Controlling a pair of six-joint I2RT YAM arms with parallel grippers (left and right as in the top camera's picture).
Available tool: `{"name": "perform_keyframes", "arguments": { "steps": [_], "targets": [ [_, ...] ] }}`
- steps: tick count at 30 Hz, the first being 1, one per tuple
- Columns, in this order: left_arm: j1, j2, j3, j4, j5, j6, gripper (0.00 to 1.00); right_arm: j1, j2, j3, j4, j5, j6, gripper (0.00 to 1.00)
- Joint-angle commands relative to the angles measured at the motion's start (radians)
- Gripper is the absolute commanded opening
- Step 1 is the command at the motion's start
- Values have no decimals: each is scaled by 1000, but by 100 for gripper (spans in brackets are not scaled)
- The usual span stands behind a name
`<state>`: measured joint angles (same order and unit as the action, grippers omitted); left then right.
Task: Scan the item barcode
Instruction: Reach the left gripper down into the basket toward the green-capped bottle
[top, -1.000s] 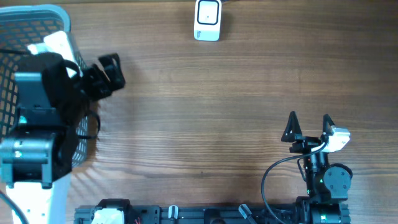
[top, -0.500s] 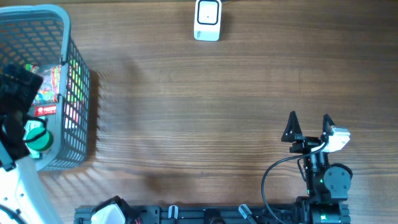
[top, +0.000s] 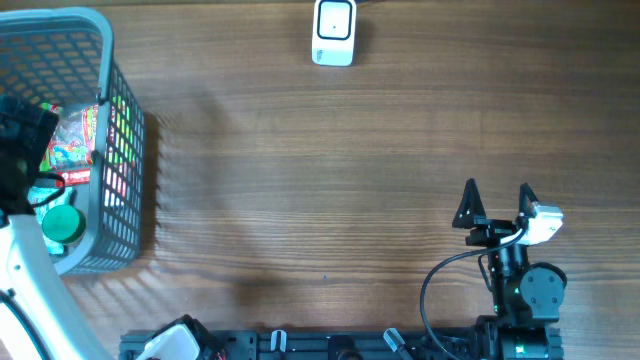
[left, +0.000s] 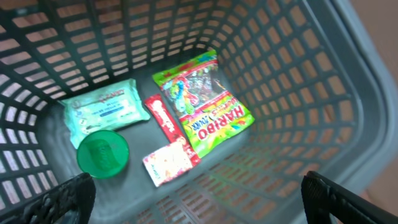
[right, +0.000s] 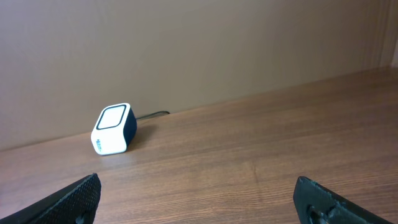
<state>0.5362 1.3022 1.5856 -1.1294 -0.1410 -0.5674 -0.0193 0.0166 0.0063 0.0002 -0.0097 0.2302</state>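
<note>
- The wooden table is lying bare across its middle, with everything that matters sitting at its edges.
- The grey mesh basket is standing at the table's far left, and every item that could be scanned is lying on its floor.
- The left gripper is hanging directly over the basket with its jaws spread wide and nothing between them. It is looking down at a slant at the goods, so this arm is plainly the nearer one.
- The right gripper is waiting well away at the right front of the table. Its jaws are likewise apart and empty, and it is facing the back edge rather than the basket.
- The candy bag is lying flat, just ahead of the left jaws and about centred between them. Its long axis is running diagonally across the line the jaws are spanning, so a wrist turn looks needed before descending.
- The wipes pack is lying to the bag's left.
- The scanner is sitting at the back edge, well apart from the basket, so any picked item is going to need carrying across.
- The green tub is resting just below the wipes.
- The red bar is touching the bag's left edge and lying along it.
- The pink packet is lying at the bar's lower end.
</note>
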Motion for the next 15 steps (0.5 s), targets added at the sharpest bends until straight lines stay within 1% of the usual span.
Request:
{"name": "perform_keyframes", "arguments": {
  "steps": [1, 6, 10, 15],
  "targets": [
    [6, 18, 5, 2, -119, -13, 100, 5, -3, -1, 6, 10, 8, 100],
    [5, 43, 5, -2, -133, -13, 100, 5, -3, -1, 6, 10, 8, 100],
    [6, 88, 5, -42, -140, 6, 100, 5, -3, -1, 6, 10, 8, 100],
    [48, 172, 4, -93, -159, -4, 100, 5, -3, -1, 6, 10, 8, 100]
  ]
}}
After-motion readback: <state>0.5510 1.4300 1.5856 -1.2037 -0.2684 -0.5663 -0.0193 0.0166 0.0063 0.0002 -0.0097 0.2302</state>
